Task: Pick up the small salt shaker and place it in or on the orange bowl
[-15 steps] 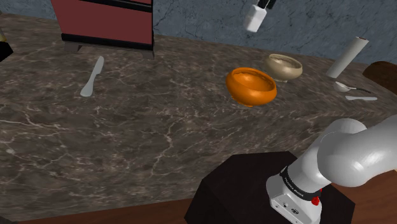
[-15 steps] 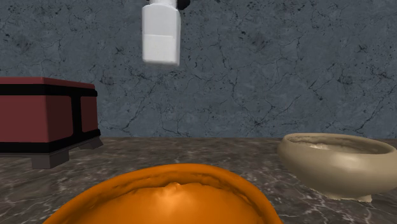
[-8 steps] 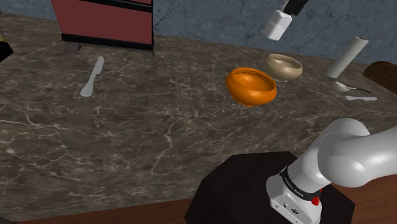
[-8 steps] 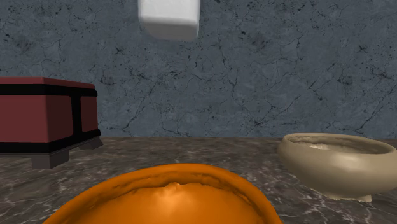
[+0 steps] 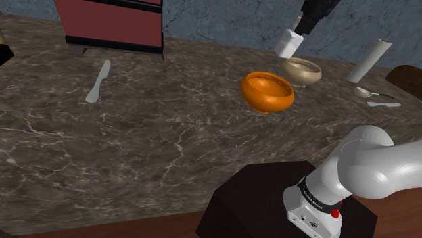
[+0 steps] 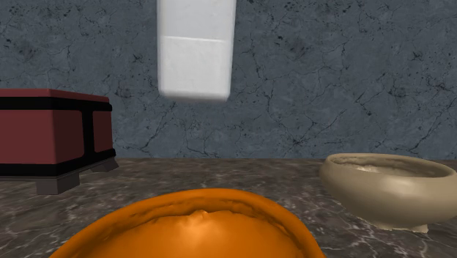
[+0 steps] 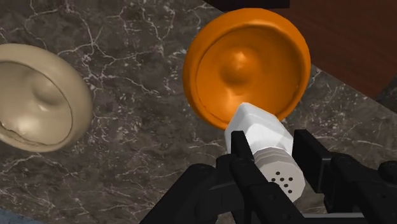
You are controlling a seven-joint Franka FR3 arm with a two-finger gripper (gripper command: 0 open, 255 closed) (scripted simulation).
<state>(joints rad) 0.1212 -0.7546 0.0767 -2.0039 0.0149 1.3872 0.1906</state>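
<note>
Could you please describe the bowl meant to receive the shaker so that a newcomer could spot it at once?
On the dark marbled countertop, two bowls sit side by side. The one you want is the orange bowl, closer to the robot's stand than its neighbour. Its bright orange sets it apart from the pale beige bowl.

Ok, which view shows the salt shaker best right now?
Wrist view: the salt shaker shows close, holed cap included, clasped in the tool, with the orange bowl beyond it. The shoulder view shows it small and distant; the second exterior view crops its top.
</note>
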